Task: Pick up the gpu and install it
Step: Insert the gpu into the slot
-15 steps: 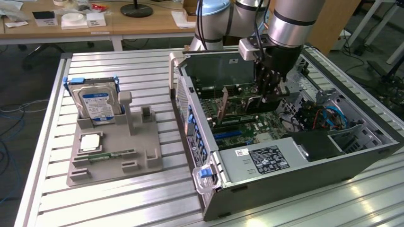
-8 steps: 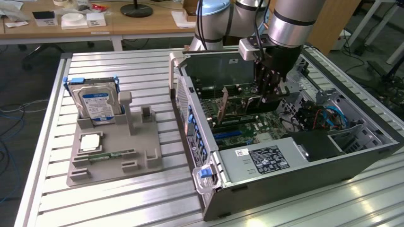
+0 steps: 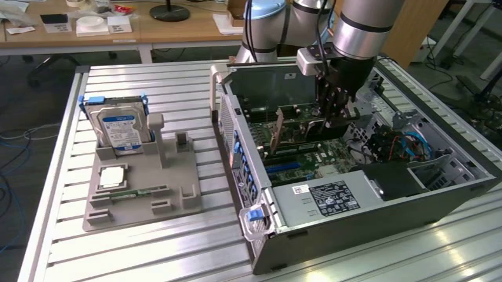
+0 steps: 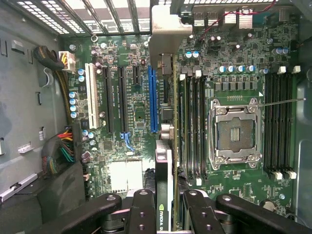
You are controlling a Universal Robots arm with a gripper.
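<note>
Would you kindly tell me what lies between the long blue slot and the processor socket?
In the wrist view: the gpu, held edge-on by the gripper, then a row of black memory slots beside the processor socket.

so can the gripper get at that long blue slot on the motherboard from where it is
Probably yes. The gripper, shut on the gpu, hangs inside the open case, and the blue slot lies bare just beside the card, nothing standing in it.

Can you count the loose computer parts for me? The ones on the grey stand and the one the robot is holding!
hard drive: 1
memory stick: 1
silver square chip: 1
gpu, in the gripper: 1
Total: 4
</note>
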